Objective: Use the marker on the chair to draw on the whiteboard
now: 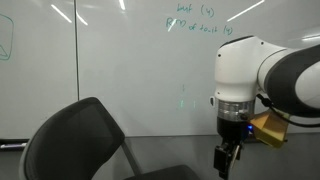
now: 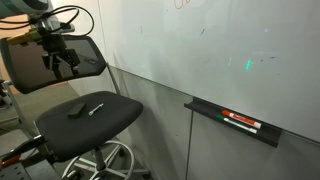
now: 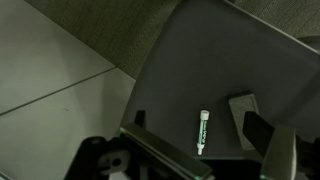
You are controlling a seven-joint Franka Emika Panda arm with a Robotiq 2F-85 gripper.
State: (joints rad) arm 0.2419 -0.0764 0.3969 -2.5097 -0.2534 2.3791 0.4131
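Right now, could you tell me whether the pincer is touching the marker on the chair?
Apart. In an exterior view the pincer hangs above the chair seat, with clear space down to the marker lying on it.

Marker (image 3: 202, 132) is down flat on the dark seat of the chair (image 3: 190, 70), a slim white stick with a dark green label, running close to 12-to-6 in the wrist view and sitting at 5 o'clock from picture centre. In an exterior view the marker (image 2: 96, 108) lies at 1 o'clock from the seat's middle, chair (image 2: 85, 128) upright on its wheeled base, backrest standing at 10 o'clock. Whiteboard (image 2: 230, 50) rises glossy and upright just behind; in an exterior view the whiteboard (image 1: 120, 60) shows green handwriting at 1 o'clock, chair (image 1: 80, 140) backrest at 7 o'clock
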